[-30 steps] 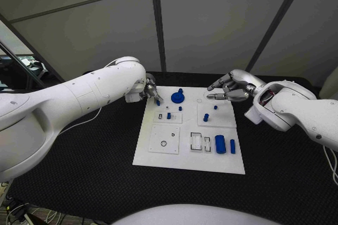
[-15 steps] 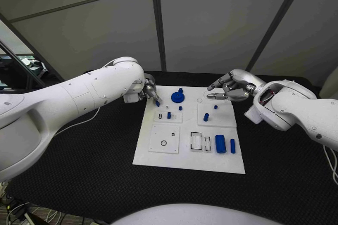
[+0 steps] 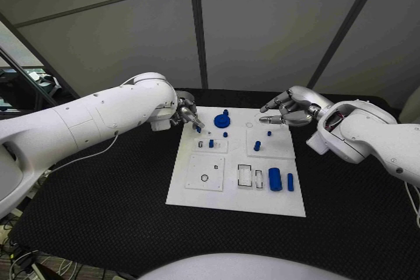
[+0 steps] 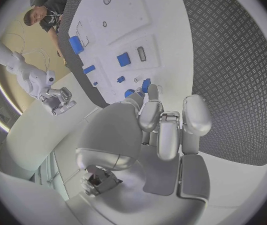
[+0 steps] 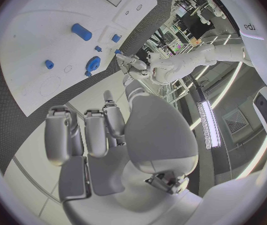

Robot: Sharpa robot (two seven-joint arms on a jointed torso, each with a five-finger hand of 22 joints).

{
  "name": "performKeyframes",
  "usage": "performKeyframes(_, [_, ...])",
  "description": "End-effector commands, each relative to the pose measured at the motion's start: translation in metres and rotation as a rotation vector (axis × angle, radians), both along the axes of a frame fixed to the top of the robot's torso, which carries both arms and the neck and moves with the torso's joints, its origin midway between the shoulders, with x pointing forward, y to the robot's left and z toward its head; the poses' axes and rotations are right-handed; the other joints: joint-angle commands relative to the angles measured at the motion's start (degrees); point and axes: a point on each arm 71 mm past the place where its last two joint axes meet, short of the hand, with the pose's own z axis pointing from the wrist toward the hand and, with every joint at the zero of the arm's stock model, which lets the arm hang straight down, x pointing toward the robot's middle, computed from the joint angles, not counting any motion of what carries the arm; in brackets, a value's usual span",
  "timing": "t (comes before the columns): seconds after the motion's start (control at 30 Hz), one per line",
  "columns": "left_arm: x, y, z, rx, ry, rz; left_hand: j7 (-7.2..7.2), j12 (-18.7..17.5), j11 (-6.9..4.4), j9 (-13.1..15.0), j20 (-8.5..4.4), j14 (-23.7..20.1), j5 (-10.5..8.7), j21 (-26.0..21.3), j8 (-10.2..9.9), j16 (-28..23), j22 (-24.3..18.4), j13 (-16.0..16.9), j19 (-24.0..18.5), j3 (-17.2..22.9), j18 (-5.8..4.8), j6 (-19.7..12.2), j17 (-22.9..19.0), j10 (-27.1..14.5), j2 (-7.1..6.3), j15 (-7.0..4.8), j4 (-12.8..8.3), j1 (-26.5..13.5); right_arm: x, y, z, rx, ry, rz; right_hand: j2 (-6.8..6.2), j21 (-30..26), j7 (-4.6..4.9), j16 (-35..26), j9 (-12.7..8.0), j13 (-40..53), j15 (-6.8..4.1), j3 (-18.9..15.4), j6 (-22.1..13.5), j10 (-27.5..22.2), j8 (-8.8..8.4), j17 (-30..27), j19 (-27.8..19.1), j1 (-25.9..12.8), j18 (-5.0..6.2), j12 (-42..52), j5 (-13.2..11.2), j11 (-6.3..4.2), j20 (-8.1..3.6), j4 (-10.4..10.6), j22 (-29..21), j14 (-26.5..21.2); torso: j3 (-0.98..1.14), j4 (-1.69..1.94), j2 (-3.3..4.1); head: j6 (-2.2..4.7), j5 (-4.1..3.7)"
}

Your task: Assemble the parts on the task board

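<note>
Our left hand (image 3: pixel 186 115) sits at the far left corner of the task board (image 3: pixel 197 192), fingers curled down, and the tips look like they're right on a small blue part (image 3: pixel 198 129) there; in the left wrist view that blue bit (image 4: pixel 145 86) peeks out just past the fingertips (image 4: pixel 151 96), but we honestly can't tell if it's pinched or only touched. Our right hand (image 3: pixel 289 108) hovers over the board's far right corner with fingers spread and nothing in it. The board is a white plate lying flat in the middle of a black textured table (image 3: pixel 105 201). On it we see a blue gear-like part (image 3: pixel 221 118) near the far edge between the two hands, a couple of small pegs (image 3: pixel 257 146) standing mid-board, and a fat blue cylinder (image 3: pixel 274 179) with a thin bar (image 3: pixel 289 181) beside it toward the near right. Grey panel walls (image 3: pixel 254 37) stand behind the table. There's bare black surface on both sides and in front of the board.
</note>
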Motion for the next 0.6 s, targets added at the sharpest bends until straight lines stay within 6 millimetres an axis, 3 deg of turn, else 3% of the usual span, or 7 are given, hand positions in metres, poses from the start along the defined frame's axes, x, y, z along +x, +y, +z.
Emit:
performKeyframes(0.03, [-0.003,-0.003,0.005,-0.032,-0.065,-0.007,-0.25,0.2,-0.15,0.2,-0.08,5.5,0.23,0.3,0.4,0.3,0.2,5.6,0.4,4.7,-1.82,0.1,13.4,0.5,-0.15,-0.5,-5.1,0.5,0.0,0.001,0.002,0.003,-0.007,0.012,0.15,-0.2,0.06,-0.3,-0.1,0.0,-0.3,-0.3,0.3,0.3,-0.31,-0.1,0.3,-0.5,0.35,0.3,0.2,0.11,-0.39,0.0,3.4,2.4,0.01,-0.02,-0.03,0.06,0.19])
performKeyframes(0.6, [-0.038,-0.004,-0.009,-0.005,-0.083,-0.045,-0.31,0.3,-0.25,0.6,-0.19,5.6,0.39,0.7,0.7,0.5,0.8,5.5,1.0,5.5,-1.95,0.3,13.6,0.7,-0.16,-0.61,-6.4,0.3,-0.001,-0.002,0.002,0.002,-0.007,0.008,0.17,-0.2,0.06,-0.2,-0.1,0.0,-0.3,-0.3,0.3,0.3,-0.3,0.0,0.3,-0.6,0.33,0.3,0.2,0.11,-0.39,0.0,3.5,2.4,-0.03,-0.12,0.07,-0.05,0.59])
